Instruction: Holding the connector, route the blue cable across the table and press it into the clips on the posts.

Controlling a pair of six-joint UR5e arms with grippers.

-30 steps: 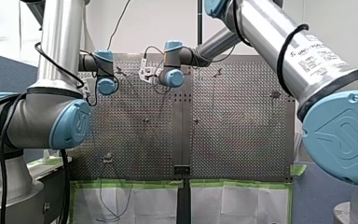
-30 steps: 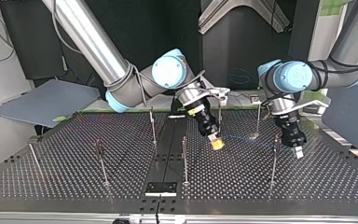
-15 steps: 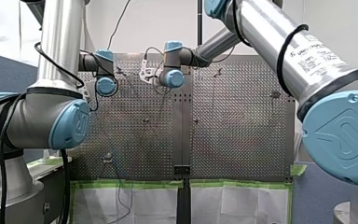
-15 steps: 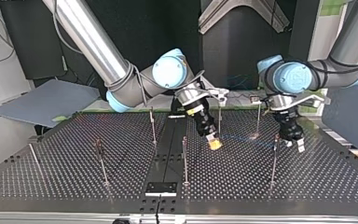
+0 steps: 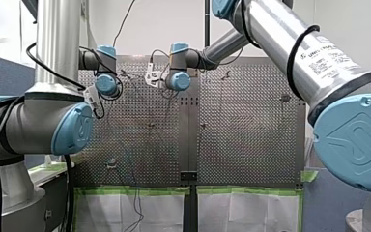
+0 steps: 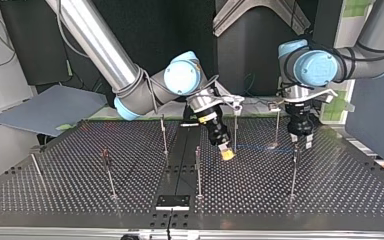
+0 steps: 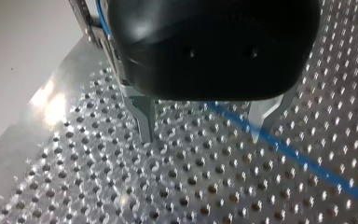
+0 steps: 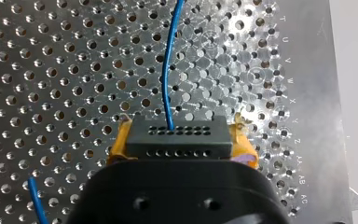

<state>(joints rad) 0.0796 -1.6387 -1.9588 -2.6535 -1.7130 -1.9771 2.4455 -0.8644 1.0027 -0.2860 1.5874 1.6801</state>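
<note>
My right gripper (image 8: pixel 181 136) is clamping the dark connector (image 8: pixel 177 141), blue cable (image 8: pixel 168 70) running ahead; my left gripper (image 7: pixel 201 135) is hovering over that cable, fingers spread apart.

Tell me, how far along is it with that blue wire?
Done: my right gripper is shut on the connector, with the blue cable running out of it. In hand: my left gripper hangs open over the cable strung above the table. Left: the pressing. I cannot see the cable seated in any clip on the posts.
</note>
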